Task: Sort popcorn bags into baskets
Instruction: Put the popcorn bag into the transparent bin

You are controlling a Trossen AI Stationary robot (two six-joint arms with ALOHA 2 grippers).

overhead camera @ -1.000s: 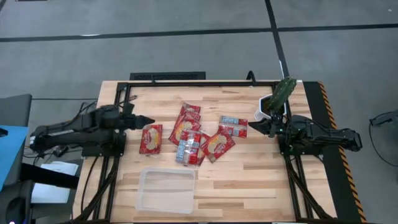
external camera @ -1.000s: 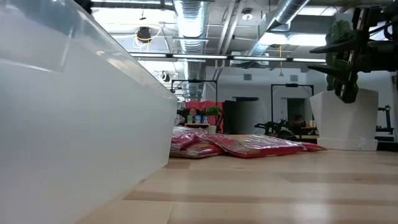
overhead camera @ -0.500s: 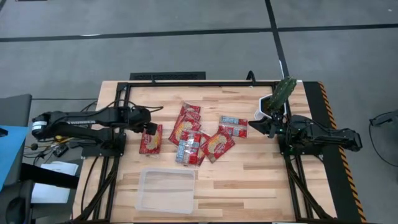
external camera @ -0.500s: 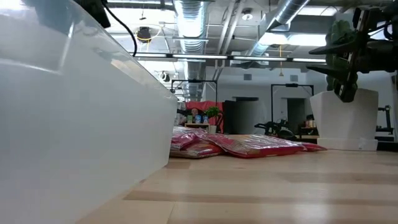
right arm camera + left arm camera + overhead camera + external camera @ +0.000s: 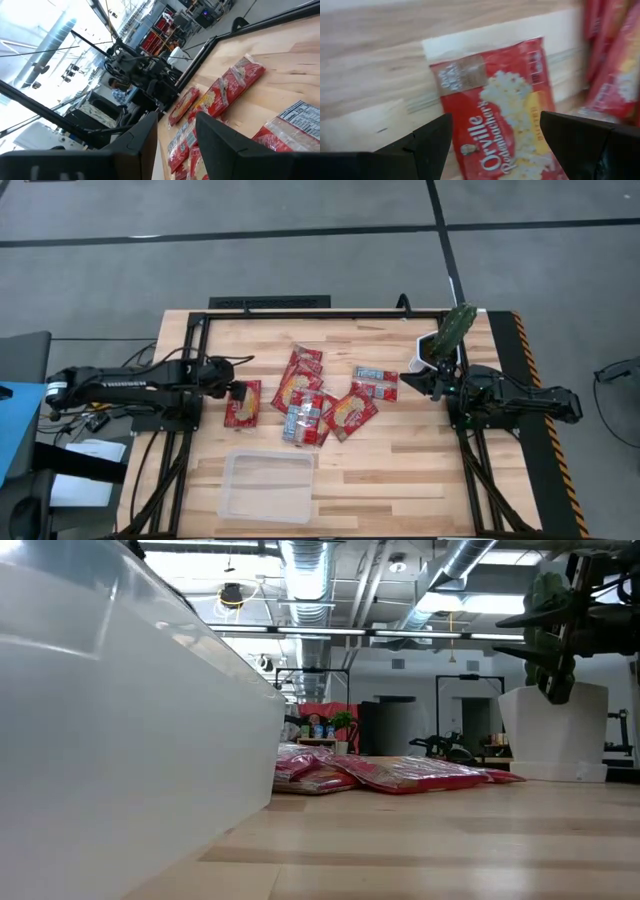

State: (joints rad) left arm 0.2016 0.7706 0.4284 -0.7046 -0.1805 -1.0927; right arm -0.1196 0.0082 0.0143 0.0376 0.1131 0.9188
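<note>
Several red popcorn bags (image 5: 318, 398) lie flat mid-table, some overlapping, also seen in the low view (image 5: 390, 775). One bag (image 5: 243, 405) lies apart at their left. My left gripper (image 5: 237, 389) hangs over that bag's far end, pointing down, open; in its wrist view (image 5: 496, 120) the fingers stand on either side of the bag (image 5: 500, 125) without touching it. The clear plastic tray (image 5: 268, 486) sits near the table's near edge. My right gripper (image 5: 415, 383) waits open at the right, beside the bags (image 5: 215, 95).
A white bowl (image 5: 428, 350) holding a green object (image 5: 458, 325) stands at the far right, behind my right gripper. The tray's wall (image 5: 120, 720) fills the low view's left. A black frame (image 5: 300, 312) borders the table. Bare wood lies right of the tray.
My left gripper has swung a little toward the near edge and tipped from a slant to pointing more steeply down, descending over the leftmost bag. The bags and tray have not moved.
</note>
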